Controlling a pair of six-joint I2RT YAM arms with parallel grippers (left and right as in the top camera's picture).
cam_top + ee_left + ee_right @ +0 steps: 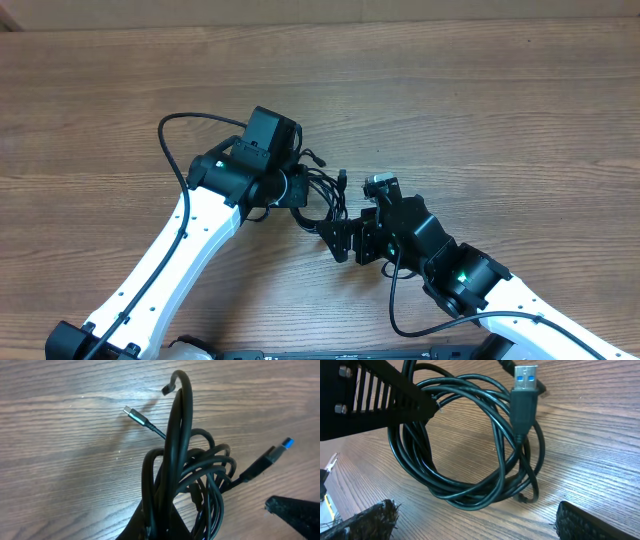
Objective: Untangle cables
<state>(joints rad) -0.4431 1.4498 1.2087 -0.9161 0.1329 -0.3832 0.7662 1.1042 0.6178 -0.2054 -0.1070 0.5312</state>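
Observation:
The cables (322,192) are a tangled coil of thin black cords held above the wooden table between the two arms. My left gripper (300,188) is shut on one side of the coil (195,470) and holds its loops upright. A silvery plug (131,412) and a blue-tipped USB plug (283,445) stick out of the bundle. My right gripper (350,220) stands open at the coil (470,465), its two pads (365,520) wide apart with the coil's near edge between them. The blue-tipped plug (525,390) lies across the loops' far side.
The wooden table (480,90) stretches on all sides of the arms. Thicker black wires (175,140) run along each arm. A slotted finger (375,400) of the left gripper shows at the upper left of the right wrist view.

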